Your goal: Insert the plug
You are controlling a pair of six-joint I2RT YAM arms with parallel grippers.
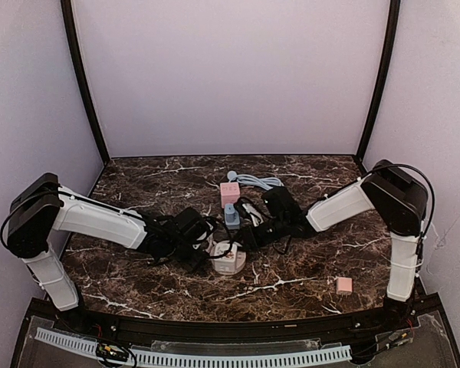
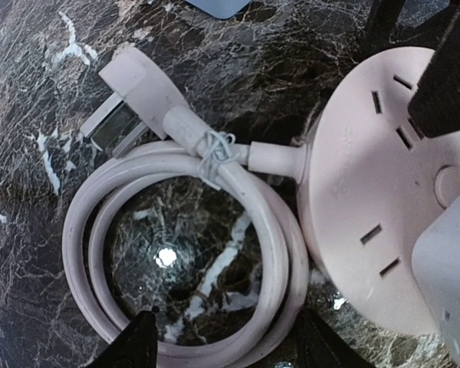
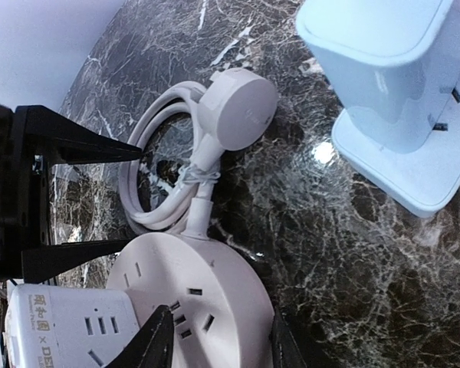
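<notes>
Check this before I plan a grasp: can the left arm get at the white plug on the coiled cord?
Probably yes. The plug lies uncovered on the table beyond the coil, and the left gripper, jaws apart, hangs right over that coil.

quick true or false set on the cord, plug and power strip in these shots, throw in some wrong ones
1. The white cord is coiled and bound with a twist tie. True.
2. The cord's plug is pushed into a socket. False: it lies loose on the table, beside the coil.
3. A small pink cube sits alone near the right arm's base. True.
4. The power strip is long and black. False: it is round and white.
</notes>
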